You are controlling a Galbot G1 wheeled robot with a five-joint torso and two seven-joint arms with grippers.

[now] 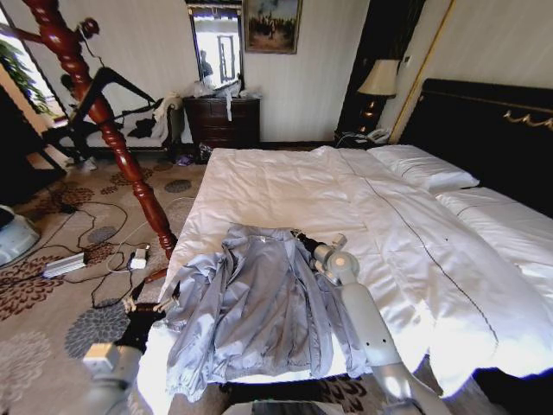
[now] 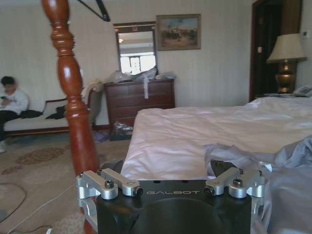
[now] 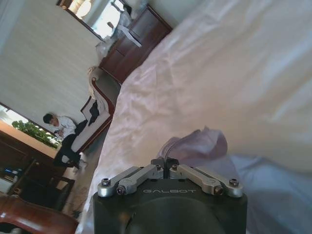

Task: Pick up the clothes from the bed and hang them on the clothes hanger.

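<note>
The right gripper [image 3: 165, 163] has its jaws drawn together on a raised fold of the jacket [image 1: 255, 303] near the collar; the right wrist view shows the pinched fabric bunched up just beyond the fingertips. From the head view, the right gripper [image 1: 304, 243] sits at the jacket's upper right shoulder. The left gripper [image 2: 170, 178] has its jaws spread wide, with mostly white bed between them and crumpled grey cloth lying at and beyond the right-hand finger, at the jacket's other side; whether the fingers touch the cloth cannot be told. In the head view the left gripper [image 1: 145, 318] is low at the bed's near left corner, against the jacket's sleeve.

The jacket lies flat, front open, on the near end of the bed [image 1: 285, 186], its hem hanging over the edge. The clothes hanger [image 2: 95, 9] hangs high beside the turned wooden post [image 1: 104, 117], seen closely in the left wrist view.
</note>
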